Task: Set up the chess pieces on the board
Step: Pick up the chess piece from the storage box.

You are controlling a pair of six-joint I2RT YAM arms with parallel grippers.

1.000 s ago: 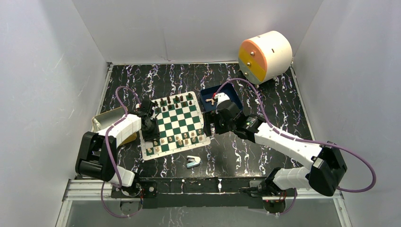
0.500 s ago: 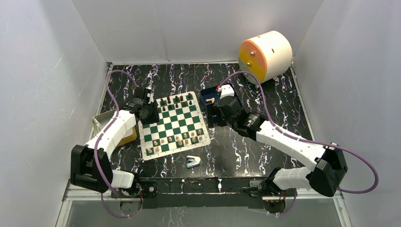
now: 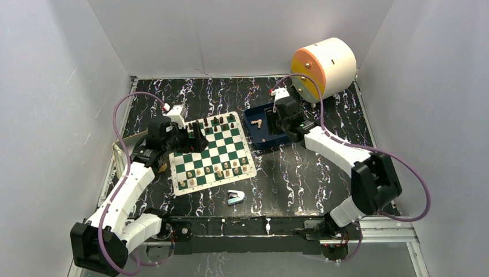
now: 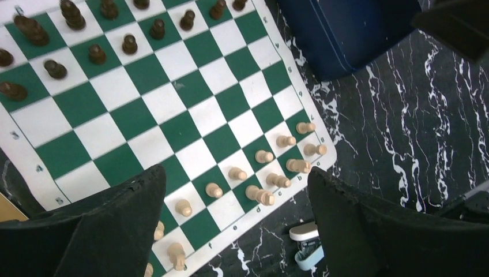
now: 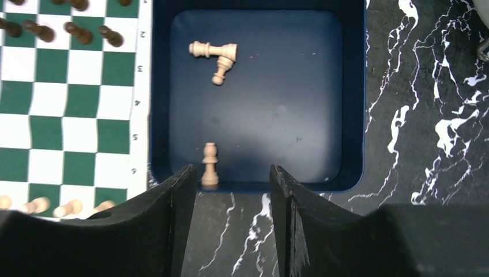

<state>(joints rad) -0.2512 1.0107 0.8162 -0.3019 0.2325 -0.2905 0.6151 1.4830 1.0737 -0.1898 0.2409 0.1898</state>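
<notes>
The board lies mid-table. Dark chess pieces fill its far rows and tan pieces stand along its near edge. My left gripper hovers over the board's far left part. In the left wrist view it is wide open with nothing between its fingers. My right gripper hangs over the dark blue tray. In the right wrist view it is open and empty. A tan piece lies in the tray just ahead of its left finger, and two more lie further in.
A small light-blue stapler-like object lies in front of the board. A white and orange drum sits at the far right. A tan box sits by the left arm. White walls close in three sides.
My left arm moved along the board's left edge towards its far end, stretched out, and its gripper opened wide. My right gripper moved back over the tray and its jaws narrowed.
</notes>
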